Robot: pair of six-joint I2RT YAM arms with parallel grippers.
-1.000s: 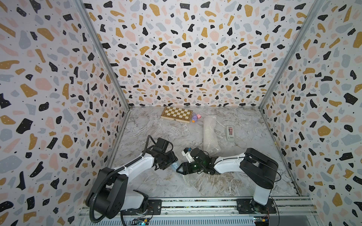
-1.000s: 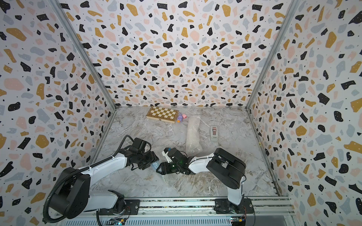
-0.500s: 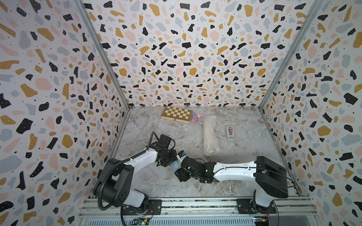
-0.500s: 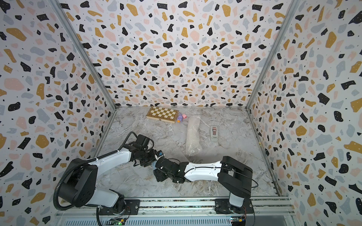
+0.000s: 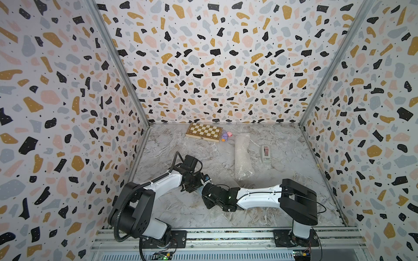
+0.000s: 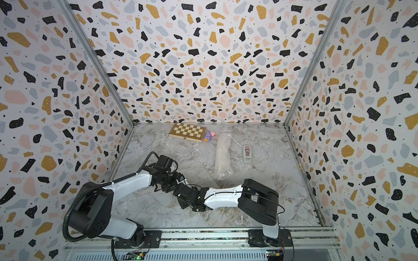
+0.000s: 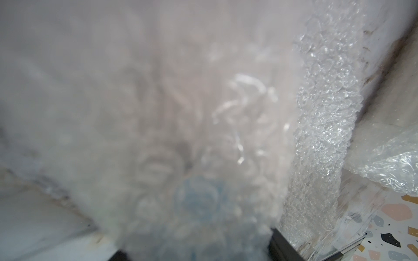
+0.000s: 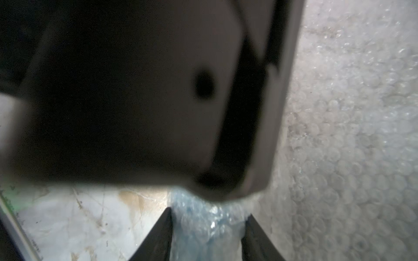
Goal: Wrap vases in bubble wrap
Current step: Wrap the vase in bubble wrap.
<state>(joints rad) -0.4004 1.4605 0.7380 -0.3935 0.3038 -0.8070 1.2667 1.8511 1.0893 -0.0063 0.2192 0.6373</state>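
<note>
Speckled walls [image 5: 203, 67] close in a grey marble floor [image 5: 172, 210], and both arms reach low over it so that their grippers meet nose to nose.

In the right wrist view, the right gripper [image 8: 208, 217] has its two dark fingers [image 8: 158, 239] on either side of the blue vase [image 8: 203, 235]. The vase lies between them under a skin of bubble wrap [image 8: 350, 135]. The jaws pinch this wrapped vase, with each finger against the plastic. More of the sheet lies flat on the marble just beside these jaws. The dark, blurred body of the left gripper [image 5: 196, 184] hangs just ahead of them and fills most of that view.

In the left wrist view, crumpled wrap presses right up to the lens. A pale blue patch of the vase shows through it between the left jaws. Only the dark fingertips show at the edge of the picture. I cannot tell whether those jaws grip the vase or only stand around it.

In both top views a long bundle [image 5: 242, 156] of bubble wrap lies well apart from both pairs of jaws, beyond them. What it holds does not show. A tape dispenser [image 5: 265, 153] sits just beside that bundle. Farther beyond the jaws, a chessboard [image 5: 203, 132] and some small toys [image 5: 226, 135] lie against the back wall.
</note>
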